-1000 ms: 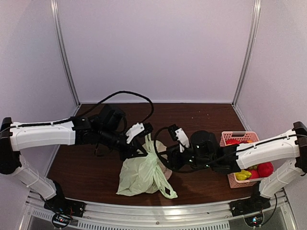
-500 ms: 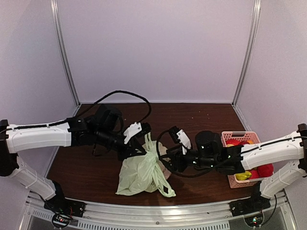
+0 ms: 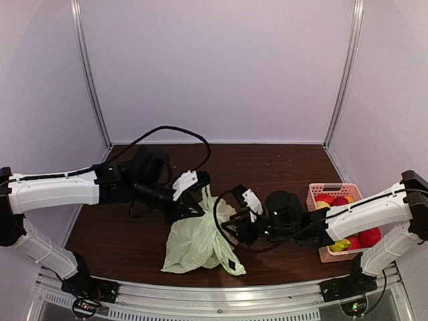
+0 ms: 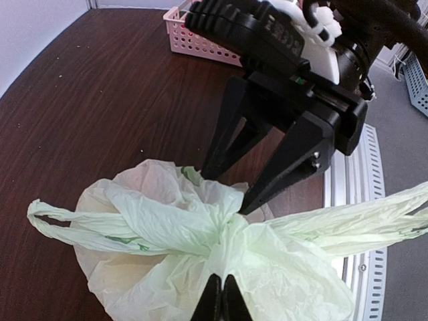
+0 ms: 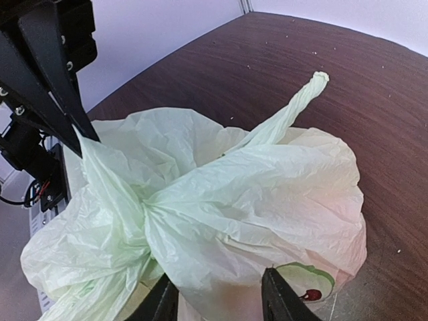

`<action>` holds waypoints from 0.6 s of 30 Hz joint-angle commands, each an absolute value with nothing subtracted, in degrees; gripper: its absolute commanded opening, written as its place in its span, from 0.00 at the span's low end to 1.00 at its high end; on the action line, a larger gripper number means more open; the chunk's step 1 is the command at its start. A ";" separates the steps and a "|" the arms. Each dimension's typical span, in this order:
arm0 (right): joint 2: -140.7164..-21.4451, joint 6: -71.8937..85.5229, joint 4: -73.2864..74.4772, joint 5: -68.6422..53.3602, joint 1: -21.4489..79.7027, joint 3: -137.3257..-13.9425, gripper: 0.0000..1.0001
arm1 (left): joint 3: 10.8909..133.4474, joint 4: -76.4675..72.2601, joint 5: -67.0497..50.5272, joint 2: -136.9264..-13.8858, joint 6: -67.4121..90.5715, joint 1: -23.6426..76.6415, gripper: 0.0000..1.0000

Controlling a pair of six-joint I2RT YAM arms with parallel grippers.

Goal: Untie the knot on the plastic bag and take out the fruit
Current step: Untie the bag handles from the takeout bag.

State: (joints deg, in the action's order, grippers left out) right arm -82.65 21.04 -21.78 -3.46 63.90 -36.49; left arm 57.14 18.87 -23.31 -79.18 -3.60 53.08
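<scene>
The small, bunched knot [image 4: 226, 244] of pale green plastic is seen at the top of the thin, crinkly, pale green plastic bag [image 3: 195, 244]. The bag is set on the dark brown wooden worktop [image 3: 281, 167] near its front edge, between the two arms. The knot is not undone. In the left wrist view, one handle loop [image 4: 63, 217] is spread flat to one side of the knot and a second loop [image 4: 361, 224] is drawn out to the other side. In the right wrist view, a twisted end [image 5: 297, 103] is seen pointing away from the knot [image 5: 142, 215].

The left fingers [image 4: 215, 301] are pressed together on the bunched plastic right at the knot. A strip of the bag is drawn taut up to their tips [image 5: 79, 127]. The right fingers [image 5: 279, 299] are held apart, with a bulge of the bag [image 5: 267, 187] between them just beside the knot. Seen from the left wrist, one of these black fingers [image 4: 294, 150] touches the plastic beside the knot. Whether the bag is being squeezed cannot be told.

The contents of the bag cannot be made out; only a faint pinkish tint and a green and red print show near its base.

A pink slatted basket [image 3: 332, 192] is placed at the right edge of the worktop, well apart from the bag. Red round fruits [image 3: 370, 236] and yellow fruits [image 3: 339, 245] are seen in it.
</scene>
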 commanded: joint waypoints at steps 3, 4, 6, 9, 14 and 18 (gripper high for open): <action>-82.97 20.85 -23.83 -1.36 64.25 -38.02 0.17 | 57.66 16.29 -24.09 -78.85 -4.04 53.17 0.00; -82.89 21.06 -23.99 -1.10 64.25 -38.07 0.09 | 57.92 16.81 -23.91 -79.12 -4.09 53.12 0.00; -82.66 21.67 -24.83 -0.48 64.34 -38.06 0.00 | 58.43 17.56 -23.50 -79.63 -4.29 53.15 0.00; -82.68 22.26 -25.83 0.92 64.49 -38.05 0.00 | 59.20 18.58 -22.76 -80.35 -4.02 53.13 0.00; -83.26 23.27 -27.00 4.31 64.51 -38.29 0.00 | 59.69 19.64 -22.53 -79.94 -3.84 53.16 0.00; -82.94 24.25 -27.03 7.92 64.51 -38.58 0.00 | 59.93 20.34 -21.59 -79.26 -3.47 53.10 0.00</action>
